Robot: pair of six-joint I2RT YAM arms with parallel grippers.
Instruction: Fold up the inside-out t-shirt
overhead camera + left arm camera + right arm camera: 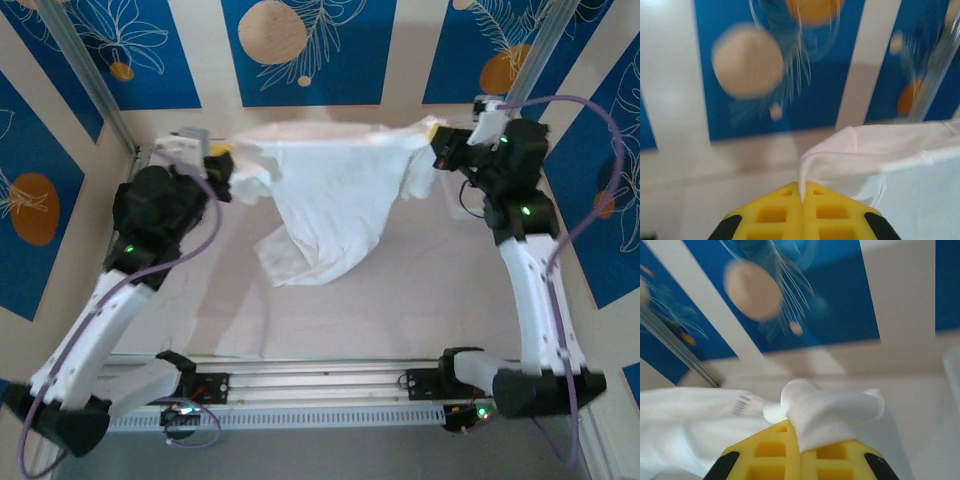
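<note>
Two grips on one shirt, so here's the lie of it over the worktop (400, 310). At the worktop's far-left corner the left gripper (222, 168) has its jaws pinched right down on a thin fold of the inside-out t-shirt (335, 195). The left wrist view shows the cloth coming straight out of the seam between the yellow pads (775, 212). From there the shirt's top edge runs sideways along the worktop's far side, pulled fairly taut. That's the long axis, left to right. The body hangs off that line toward the worktop's near side, and its lower end is bunched in a heap resting on the worktop, a bit left of middle. At the far-right corner the right gripper (437, 140) is clamped on a fatter wad of cloth that bulges over its jaws. I'd say the next move turns on that droop. Neither arm is really nearer, since both hold the top edge, though the loose heap sits closer to the left arm. Hard to call: which corners are actually pinched (shoulder, sleeve or hem), and whether the shirt is really inside out. The small striped mark in the right wrist view is too blurry to read.
</note>
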